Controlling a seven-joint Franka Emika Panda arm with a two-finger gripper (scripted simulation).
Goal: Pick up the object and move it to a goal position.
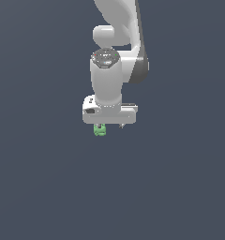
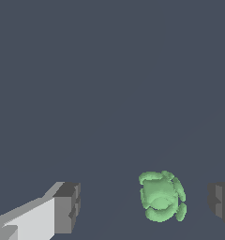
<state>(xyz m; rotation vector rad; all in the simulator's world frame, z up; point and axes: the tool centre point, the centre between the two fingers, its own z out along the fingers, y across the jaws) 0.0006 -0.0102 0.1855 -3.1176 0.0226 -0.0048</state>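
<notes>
Below your spread gripper (image 2: 145, 206) fingers sits the object (image 2: 161, 196), off-centre toward one pad; looks light, rigid, bumpy, so pinch its widest middle lobes.

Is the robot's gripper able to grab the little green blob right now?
Probably not yet. The gripper is open, and the green blob sits below its fingers, nearer one side and touching neither. Nothing blocks it; the gripper seemingly only needs to centre over it and go down before closing.

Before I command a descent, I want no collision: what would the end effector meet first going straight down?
Probably the green object, which lies below the open fingers, off-centre toward one finger; that finger may touch first. Depth is unclear.
</notes>
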